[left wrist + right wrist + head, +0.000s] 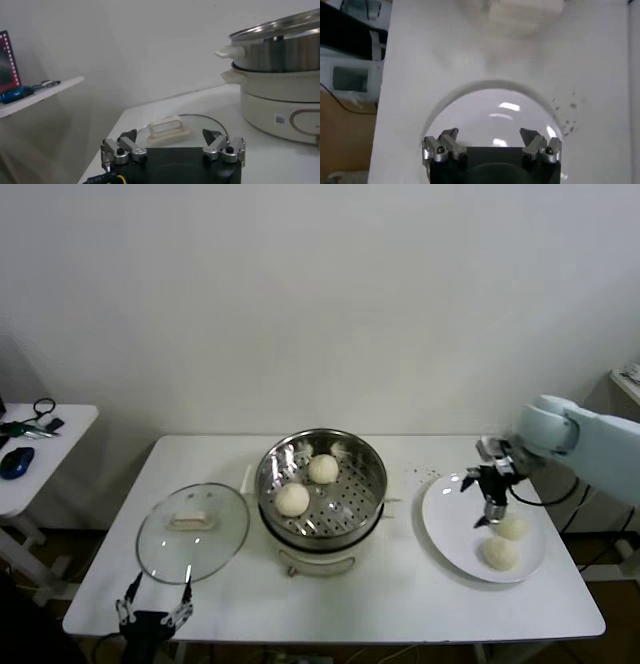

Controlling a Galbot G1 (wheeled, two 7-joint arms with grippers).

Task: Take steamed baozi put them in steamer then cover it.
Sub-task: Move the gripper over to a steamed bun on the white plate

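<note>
Hovering, head view: right gripper [493,506] hangs over the plate [450,536], jaws wide, holding nothing, just beside two baozi [511,527].
Plate buns: both sit on the plate's right part, touching or nearly so, second one [500,553] nearer the table's front edge.
Steamer [322,484]: mid-table [400,599], uncovered, two buns [322,468] on the perforated floor, slightly apart.
Cover [192,531]: flat on the table left of the steamer, handle up.
Left gripper [153,611]: low at the table's front-left edge, just before the cover, jaws wide, empty.
Left wrist view: own fingers [123,150] spread, cover handle [170,129] between and beyond them, steamer [280,75] on its white base farther off.
Right wrist view: own fingers [443,147] spread, plate rim [485,86] below, no bun visible.
</note>
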